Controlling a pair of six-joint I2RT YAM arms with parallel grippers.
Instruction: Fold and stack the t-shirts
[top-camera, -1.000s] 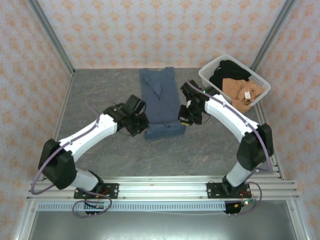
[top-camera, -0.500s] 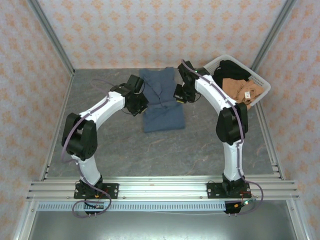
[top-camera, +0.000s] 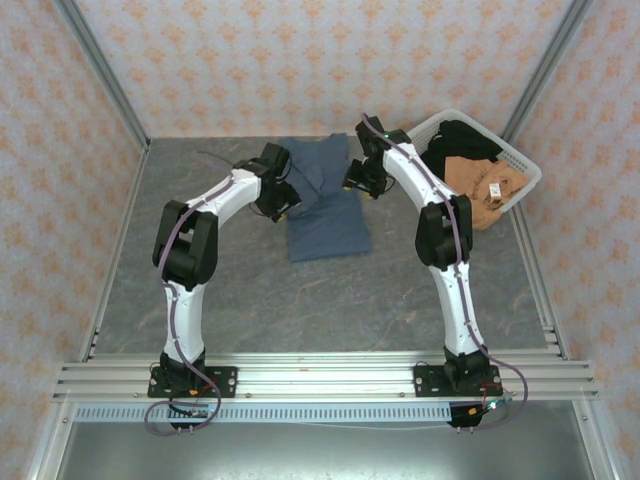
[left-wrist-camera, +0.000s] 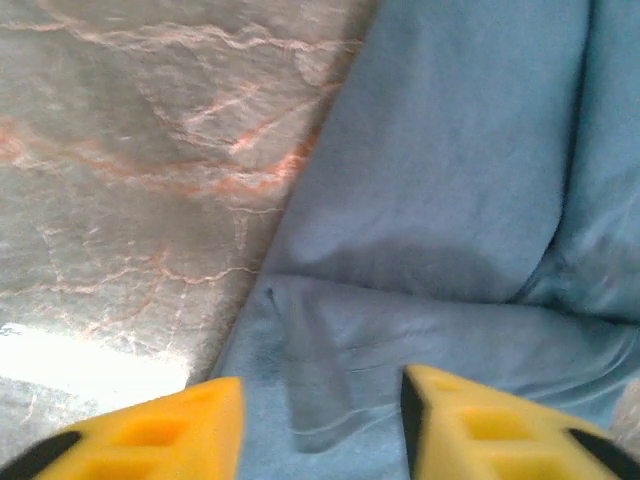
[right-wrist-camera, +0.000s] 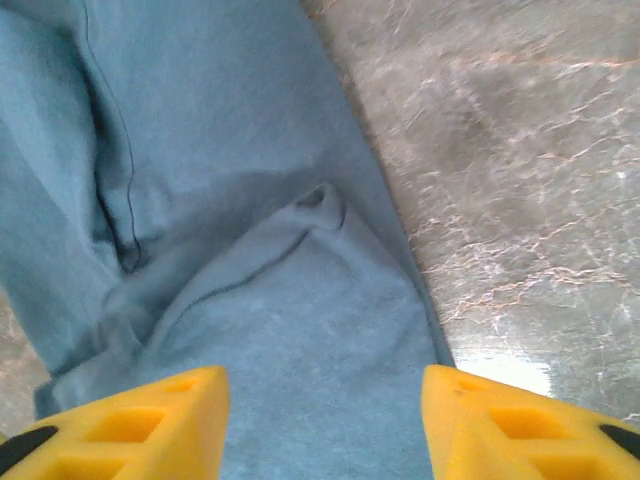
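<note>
- Two robot arms reach to the far middle of a grey marbled table (top-camera: 300, 300), where a slate-blue t-shirt (top-camera: 328, 225) lies partly folded, its near half doubled into a tidy rectangle.
- The left gripper (top-camera: 284, 196) hangs over the shirt's left edge. In the left wrist view its yellow fingers (left-wrist-camera: 180, 425) are spread apart above a creased fold, clamping nothing.
- The right gripper (top-camera: 358, 182) sits over the shirt's right edge. In the right wrist view its fingers (right-wrist-camera: 500, 420) are also set wide, blue cloth showing between them and bare table to the right.
- At the far right, a white lattice basket (top-camera: 425, 135) holds a black tee (top-camera: 462, 138) and a tan-brown tee (top-camera: 470, 185) bearing a white tag (top-camera: 494, 190).
</note>
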